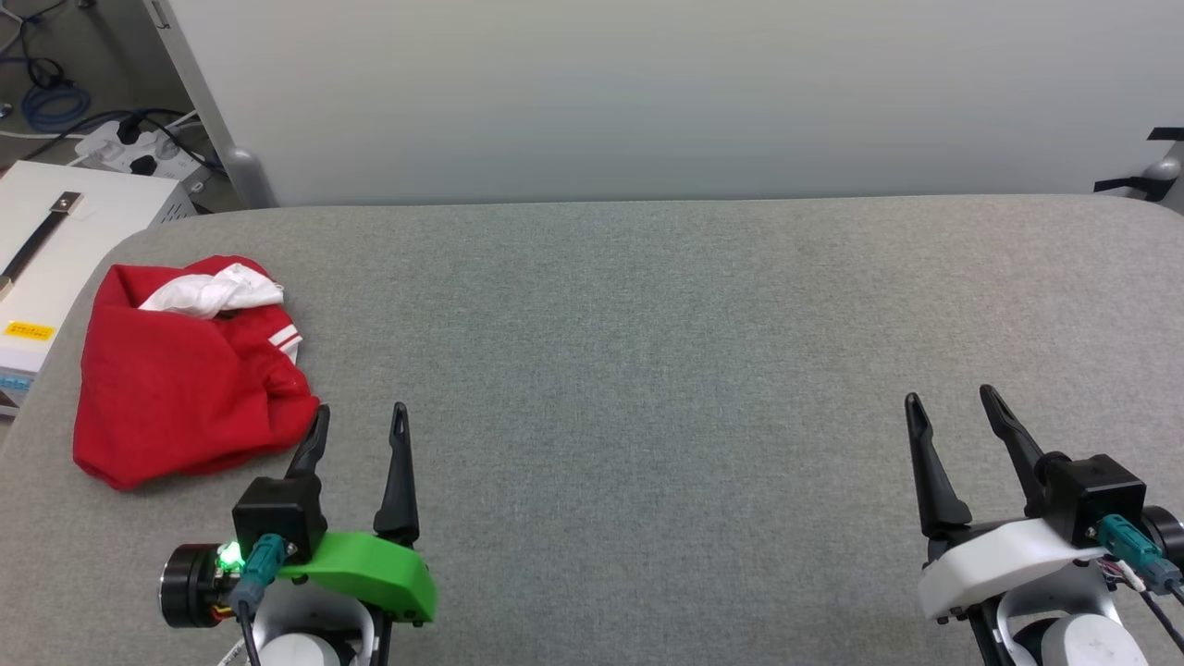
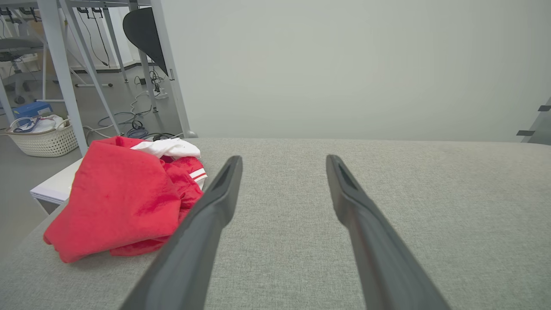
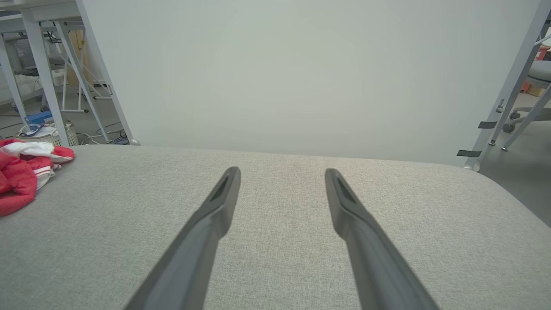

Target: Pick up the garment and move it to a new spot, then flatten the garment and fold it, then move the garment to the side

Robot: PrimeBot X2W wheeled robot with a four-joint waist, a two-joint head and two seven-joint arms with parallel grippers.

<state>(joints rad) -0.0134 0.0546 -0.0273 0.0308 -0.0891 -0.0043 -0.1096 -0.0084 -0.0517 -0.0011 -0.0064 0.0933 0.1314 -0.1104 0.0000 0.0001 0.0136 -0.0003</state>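
Crumpled garment (image 1: 185,379) beside box (image 1: 83,222); yellow label (image 1: 30,330) illegible.

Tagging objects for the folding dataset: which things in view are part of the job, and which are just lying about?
Job: garment, crumpled at far left; left gripper, open, near it; right gripper, open; grey table they work on.
Lying about: white box, power strip, white basket, all off the table.

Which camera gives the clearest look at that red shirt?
The head view: the garment lies whole, seen from above, bunched near the table's left edge. The left wrist view shows it larger, but the left gripper's finger overlaps its edge. The right wrist view cuts it off at the picture's left side.
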